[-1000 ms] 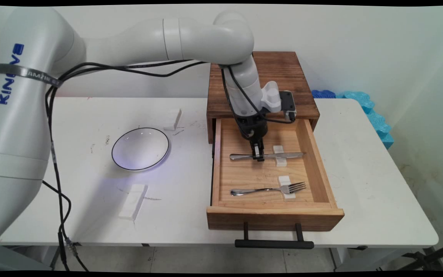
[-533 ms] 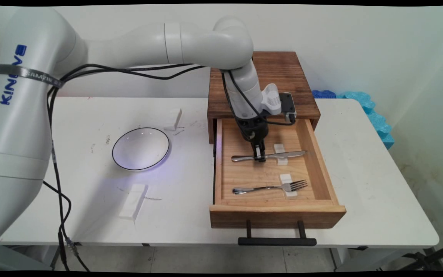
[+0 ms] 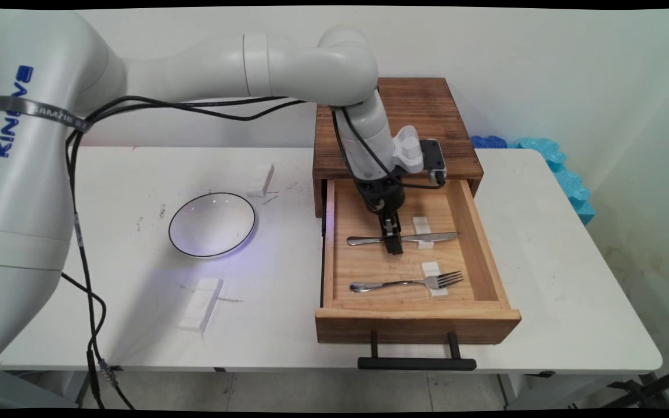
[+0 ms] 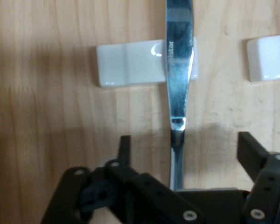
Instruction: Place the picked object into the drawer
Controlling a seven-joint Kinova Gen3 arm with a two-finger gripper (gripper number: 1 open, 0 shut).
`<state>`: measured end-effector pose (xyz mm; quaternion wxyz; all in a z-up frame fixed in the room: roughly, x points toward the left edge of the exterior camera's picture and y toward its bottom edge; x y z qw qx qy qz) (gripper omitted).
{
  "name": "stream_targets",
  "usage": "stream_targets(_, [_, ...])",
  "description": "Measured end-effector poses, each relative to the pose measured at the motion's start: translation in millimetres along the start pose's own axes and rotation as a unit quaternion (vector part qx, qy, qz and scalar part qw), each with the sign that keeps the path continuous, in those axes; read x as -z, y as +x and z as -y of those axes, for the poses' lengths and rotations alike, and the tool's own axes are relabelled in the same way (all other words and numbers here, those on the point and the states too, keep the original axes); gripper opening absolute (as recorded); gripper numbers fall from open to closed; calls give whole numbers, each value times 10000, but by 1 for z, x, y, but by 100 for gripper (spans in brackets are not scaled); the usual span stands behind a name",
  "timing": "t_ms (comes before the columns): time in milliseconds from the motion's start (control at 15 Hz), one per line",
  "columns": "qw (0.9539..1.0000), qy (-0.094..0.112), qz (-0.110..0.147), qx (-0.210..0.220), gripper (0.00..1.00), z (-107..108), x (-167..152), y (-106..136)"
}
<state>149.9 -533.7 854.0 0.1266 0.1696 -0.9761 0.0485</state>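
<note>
The black gripper [image 3: 393, 247] hangs inside the open wooden drawer [image 3: 488, 267], its fingers [image 4: 250, 148] spread wide either side of a table knife [image 3: 404, 238] lying on a white rest [image 4: 130, 64]. A fork [image 3: 407, 283] lies nearer.

A black-rimmed white bowl [image 3: 212, 224] is set left of centre on the white table [image 3: 561, 278]. Two white blocks [image 3: 201, 303] [image 3: 261, 179] are placed near it, one toward the front edge, one toward the back edge.
</note>
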Motion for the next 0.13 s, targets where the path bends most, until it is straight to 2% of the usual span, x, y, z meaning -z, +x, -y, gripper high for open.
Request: stream_targets(133, [10000, -12, -46, 17, 100, -3, 5, 0])
